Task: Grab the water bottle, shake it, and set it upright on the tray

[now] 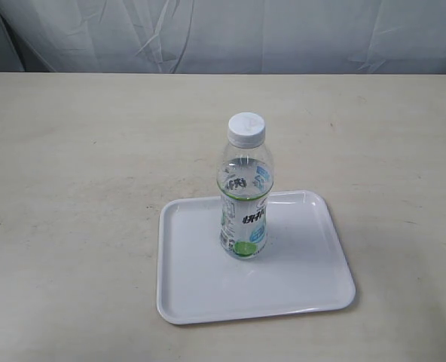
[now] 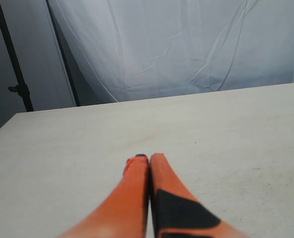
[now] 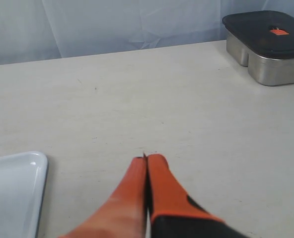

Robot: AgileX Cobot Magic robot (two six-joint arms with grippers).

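On the flat glossy white plastic tray (image 1: 200, 290), mid-way across the worktop (image 1: 72, 188), the small clear white-capped water bottle (image 1: 245, 196) is seen standing upright. Orange left fingers (image 2: 137, 178) and right fingers (image 3: 157, 178) are pressed together, empty, apart from it. The task is judged finished.

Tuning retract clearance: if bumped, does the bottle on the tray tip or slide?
Likely tips: the water bottle stands tall and narrow. Might slide first, since the tray looks glossy. Once down, its round body would probably roll.
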